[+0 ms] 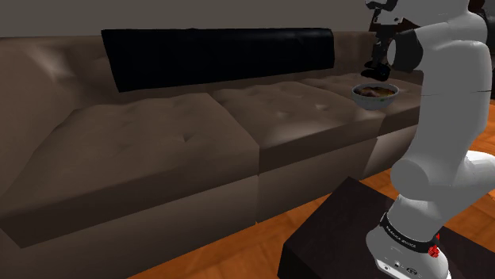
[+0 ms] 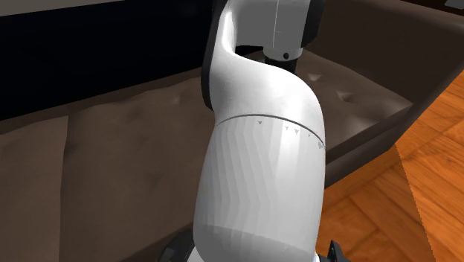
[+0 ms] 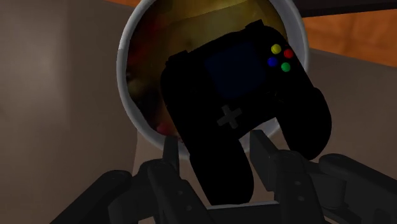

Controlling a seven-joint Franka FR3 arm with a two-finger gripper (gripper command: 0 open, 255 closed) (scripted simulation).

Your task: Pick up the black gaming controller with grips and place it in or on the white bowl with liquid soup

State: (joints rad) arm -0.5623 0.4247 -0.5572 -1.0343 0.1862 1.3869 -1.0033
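In the shoulder view's upper right, the black gaming controller point(image 3: 242, 95) is held pinched between the fingers of the gripper point(image 3: 216, 145) over the white soup bowl point(image 1: 370, 101); placement is judged underway, with lowering and release required.

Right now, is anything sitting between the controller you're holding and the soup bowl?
Nothing visible does. The black gaming controller with coloured buttons is clasped in the gripper directly over the white round bowl of soup, with only open air between them. The bowl sits on the brown cushioned sofa.
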